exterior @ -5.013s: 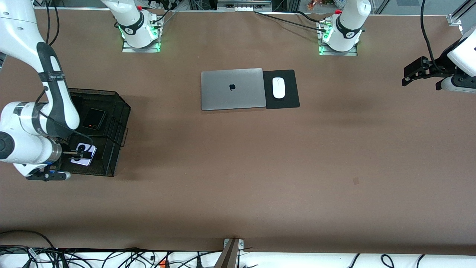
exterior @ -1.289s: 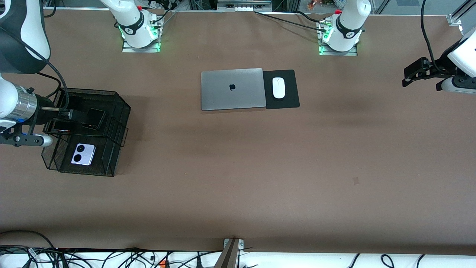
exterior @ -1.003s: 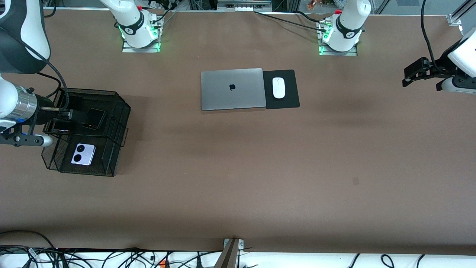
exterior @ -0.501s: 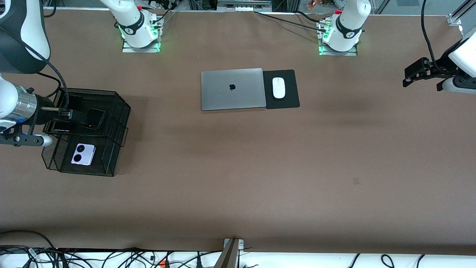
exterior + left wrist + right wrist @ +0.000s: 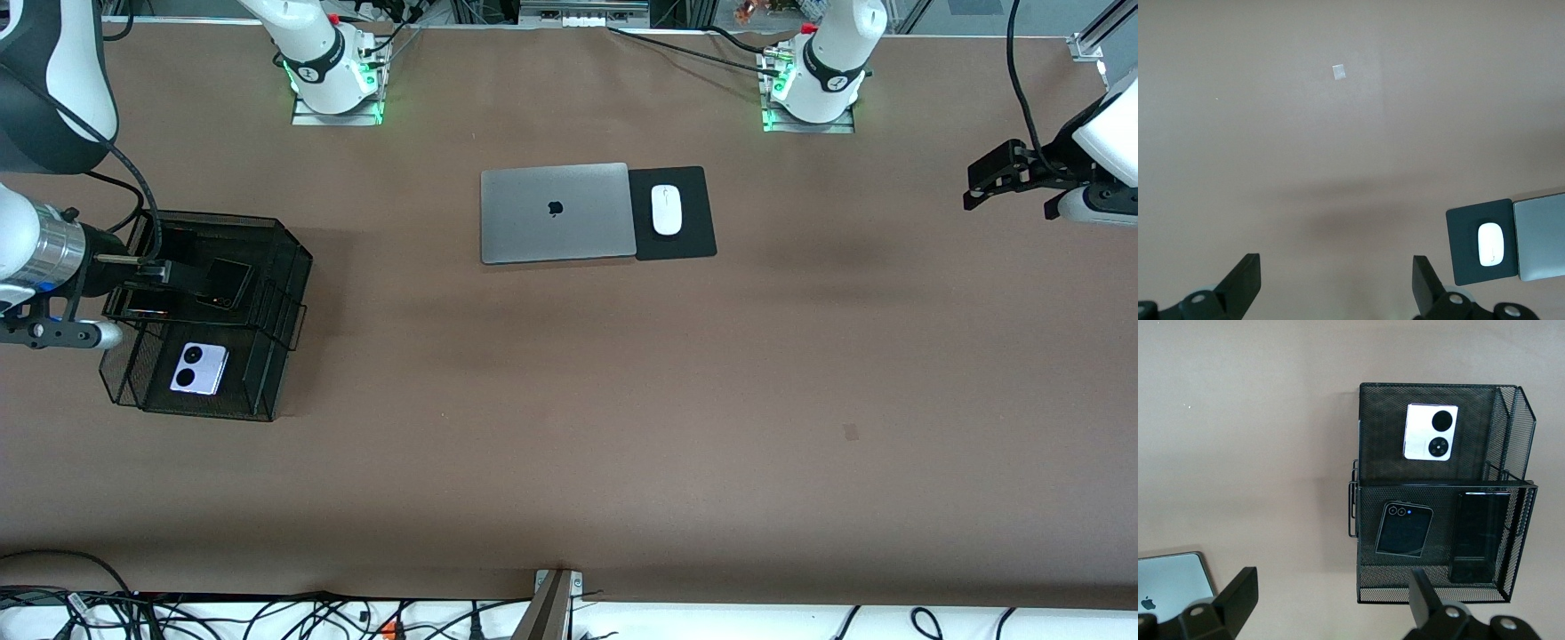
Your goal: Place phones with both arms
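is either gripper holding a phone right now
No. The right gripper is open over the mesh tray, where all three phones lie. The left gripper waits open over bare table.

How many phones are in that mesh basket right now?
3. Lavender-white phone in the compartment nearer the front camera; small black phone and long black phone side by side in the other compartment of the mesh basket.

In the front view the right gripper [image 5: 169, 271] covers most of the long black phone [image 5: 147, 313] in the mesh basket [image 5: 284, 267]. The laptop [image 5: 1168, 585] is cut off at the edge of both wrist views. The left arm [image 5: 1098, 151] runs out of frame at the left arm's end of the table.
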You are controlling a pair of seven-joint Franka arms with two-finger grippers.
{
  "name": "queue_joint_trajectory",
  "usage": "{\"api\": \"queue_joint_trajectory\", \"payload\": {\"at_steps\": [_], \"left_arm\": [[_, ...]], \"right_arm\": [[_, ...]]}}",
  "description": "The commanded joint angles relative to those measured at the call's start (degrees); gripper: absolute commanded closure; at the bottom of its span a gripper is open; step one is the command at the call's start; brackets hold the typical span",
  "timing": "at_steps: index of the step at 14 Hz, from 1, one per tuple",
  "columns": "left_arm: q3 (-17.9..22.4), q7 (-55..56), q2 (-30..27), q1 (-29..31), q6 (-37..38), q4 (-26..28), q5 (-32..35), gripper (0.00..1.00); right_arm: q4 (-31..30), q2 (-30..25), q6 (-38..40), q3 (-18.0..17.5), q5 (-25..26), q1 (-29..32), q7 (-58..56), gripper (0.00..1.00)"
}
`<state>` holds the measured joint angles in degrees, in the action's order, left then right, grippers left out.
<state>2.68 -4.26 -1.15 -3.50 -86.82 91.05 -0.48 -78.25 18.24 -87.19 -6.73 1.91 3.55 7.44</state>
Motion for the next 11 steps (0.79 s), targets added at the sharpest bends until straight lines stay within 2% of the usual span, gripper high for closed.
{"api": "queue_joint_trajectory", "payload": {"at_steps": [1, 4, 11], "left_arm": [[-0.04, -0.83, 0.53, 0.33, -0.01, -1.22, -0.58, 0.00], [-0.04, -0.83, 0.62, 0.33, -0.10, -1.22, -0.58, 0.00], [-0.04, -0.83, 1.06, 0.33, -0.45, -1.22, -0.58, 0.00]], "right_arm": [[-1.63, -1.63, -1.13, 0.31, -1.03, 0.05, -0.23, 0.00], [-10.66, -6.89, -8.32, 0.31, -1.12, 0.05, 0.38, 0.00], [-10.17, -6.82, -7.56, 0.23, -1.03, -0.04, 0.65, 0.00]]}}
